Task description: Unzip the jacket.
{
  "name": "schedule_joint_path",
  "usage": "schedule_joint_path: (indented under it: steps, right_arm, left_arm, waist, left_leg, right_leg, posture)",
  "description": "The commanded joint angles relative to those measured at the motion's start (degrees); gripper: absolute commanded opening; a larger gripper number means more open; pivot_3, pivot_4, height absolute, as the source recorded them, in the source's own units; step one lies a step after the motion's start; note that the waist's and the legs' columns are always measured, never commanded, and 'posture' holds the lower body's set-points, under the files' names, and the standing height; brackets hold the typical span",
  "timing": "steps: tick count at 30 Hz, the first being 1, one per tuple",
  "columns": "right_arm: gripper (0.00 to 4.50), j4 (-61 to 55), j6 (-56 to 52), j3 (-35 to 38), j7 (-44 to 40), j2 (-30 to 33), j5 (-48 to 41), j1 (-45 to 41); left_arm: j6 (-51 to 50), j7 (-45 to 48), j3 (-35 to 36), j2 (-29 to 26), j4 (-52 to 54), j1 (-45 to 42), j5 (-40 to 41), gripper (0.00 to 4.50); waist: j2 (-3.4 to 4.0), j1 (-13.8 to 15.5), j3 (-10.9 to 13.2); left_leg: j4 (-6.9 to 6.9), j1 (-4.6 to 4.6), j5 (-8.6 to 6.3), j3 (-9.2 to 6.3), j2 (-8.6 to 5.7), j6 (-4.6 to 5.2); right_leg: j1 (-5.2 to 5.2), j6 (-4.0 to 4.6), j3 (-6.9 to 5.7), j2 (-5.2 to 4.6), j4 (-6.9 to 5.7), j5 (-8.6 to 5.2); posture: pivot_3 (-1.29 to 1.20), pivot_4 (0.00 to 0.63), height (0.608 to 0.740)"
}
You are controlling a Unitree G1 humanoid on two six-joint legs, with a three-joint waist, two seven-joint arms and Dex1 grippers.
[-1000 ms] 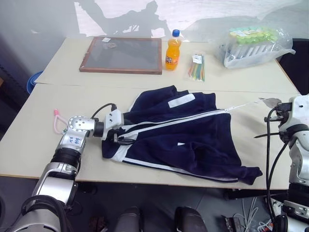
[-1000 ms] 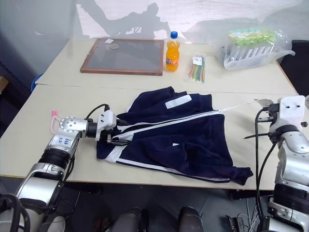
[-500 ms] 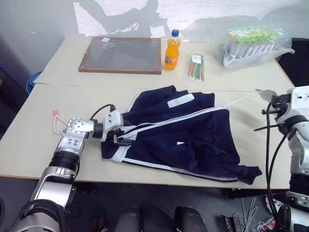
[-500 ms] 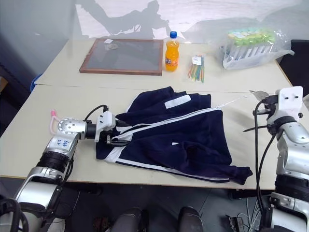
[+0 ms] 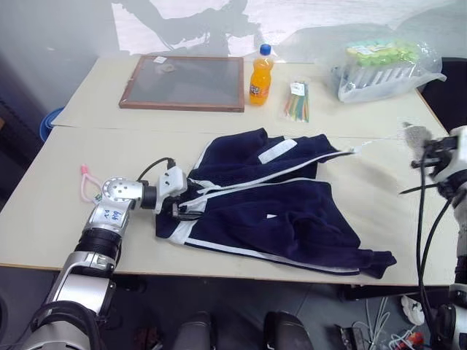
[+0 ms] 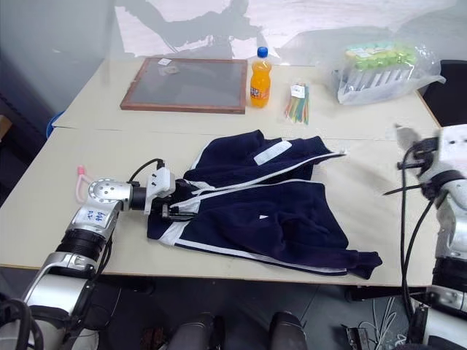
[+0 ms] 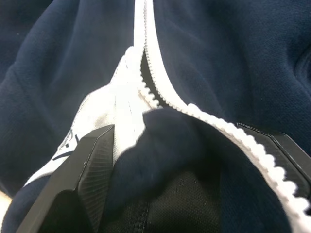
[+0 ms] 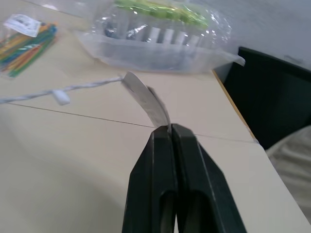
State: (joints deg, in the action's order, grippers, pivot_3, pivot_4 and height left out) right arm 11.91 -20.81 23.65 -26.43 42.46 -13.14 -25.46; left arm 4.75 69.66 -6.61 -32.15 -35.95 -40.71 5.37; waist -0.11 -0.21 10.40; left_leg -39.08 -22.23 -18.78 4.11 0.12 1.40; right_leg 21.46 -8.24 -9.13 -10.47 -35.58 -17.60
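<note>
The navy-blue jacket [image 5: 292,211] lies spread on the near table [image 5: 66,219], its white zipper [image 5: 277,169] parted along most of its length into two diverging white lines. My left gripper [image 5: 184,204] is at the jacket's left end, its black fingers [image 7: 92,165] part open around a wad of fabric beside the zipper's base. Far to the right, above the table's edge, my right gripper [image 8: 170,130] is shut on a grey-white hang tag [image 8: 146,97]. The tag's white string [image 8: 82,87] runs back toward the jacket.
On the far table stand a framed dark board [image 5: 184,82], an orange soda bottle [image 5: 261,76], a pack of coloured sticks [image 5: 297,102] and a clear bag of small bottles [image 5: 383,69]. A pink loop [image 5: 87,182] lies by my left arm. A black chair [image 8: 277,97] stands past the right edge.
My right gripper has carried the tag further right and up. The zipper has opened, and the jacket's upper flap has pulled apart from the lower one. The left gripper has stayed put.
</note>
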Motion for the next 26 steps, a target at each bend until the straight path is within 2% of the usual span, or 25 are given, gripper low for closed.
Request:
schedule_joint_path:
  steps: [1,3,5,10,14,15,21,26]
  right_arm:
    - [0.2,-8.2,-2.15,-4.06,-10.46,3.65,-3.31,3.36]
    - [0.57,-11.39,-2.08,-6.75,-18.49,7.05,-4.54,6.03]
    - [1.17,-12.16,-2.1,-7.85,-23.33,10.01,-5.29,7.13]
    - [2.93,-10.19,-3.7,-7.52,-38.63,19.63,-9.58,8.22]
    - [4.3,-3.83,-10.82,-3.82,-48.4,26.26,-15.91,6.12]
    - [4.46,-0.88,-11.87,-3.26,-50.27,27.97,-16.5,5.2]
    - [4.46,14.06,-11.67,-3.35,-59.06,34.11,-16.17,0.8]
    - [4.46,20.97,-7.86,-4.76,-60.44,33.86,-13.98,-2.73]
  left_arm:
    - [-3.87,1.56,1.16,-2.14,2.81,1.49,1.51,4.23]
    - [-8.57,3.7,2.3,-4.09,7.09,2.67,4.09,4.5]
    - [-12.79,5.1,3.28,-6.0,11.44,3.88,6.26,4.5]
    - [-26.03,8.59,8.77,-14.62,23.04,7.38,14.06,4.5]
    - [-34.78,10.66,15.98,-23.48,26.28,9.55,19.63,4.5]
    - [-34.6,10.38,18.03,-25.54,25.57,9.86,19.83,4.5]
    - [-32.49,12.12,24.91,-34.78,21.08,12.43,19.69,4.5]
    - [-30.94,11.64,26.58,-35.97,20.82,14.77,19.78,4.5]
  waist:
    - [0.0,-0.02,0.0]
    - [0.05,-0.1,0.05]
    - [0.07,-0.21,0.07]
    - [0.05,0.02,0.17]
    - [0.06,0.02,0.27]
    - [0.09,0.02,0.29]
    - [0.13,-0.05,0.35]
    - [0.33,-0.33,0.47]
  left_leg:
    - [0.0,0.0,0.0,0.0,0.01,0.0]
    - [0.0,-0.01,0.0,0.0,0.01,0.0]
    - [0.02,-0.02,0.0,0.02,0.04,0.0]
    - [0.01,-0.05,0.0,-0.03,0.08,0.0]
    - [0.0,-0.05,-0.01,-0.03,0.09,0.01]
    - [0.01,-0.04,-0.01,-0.03,0.09,0.01]
    - [0.04,-0.04,-0.02,-0.01,0.08,0.01]
    - [0.08,0.0,-0.01,0.19,0.11,0.0]
  right_leg:
    - [0.0,0.0,0.0,0.01,0.0,0.0]
    - [0.03,0.0,0.01,0.0,0.0,0.0]
    - [0.05,0.0,0.02,0.03,0.04,0.0]
    - [0.04,0.0,0.0,0.04,0.08,0.0]
    - [0.01,0.0,0.0,0.03,0.13,0.0]
    - [0.01,0.0,0.0,0.03,0.13,0.0]
    - [0.02,0.0,-0.01,0.03,0.16,0.0]
    - [0.07,0.0,0.07,0.03,0.13,0.0]
  posture:
    - [0.0,0.15,0.74]
    - [0.0,0.15,0.74]
    - [0.0,0.15,0.74]
    - [0.0,0.15,0.74]
    - [0.0,0.15,0.74]
    - [0.0,0.15,0.74]
    - [0.0,0.15,0.74]
    - [0.0,0.15,0.74]
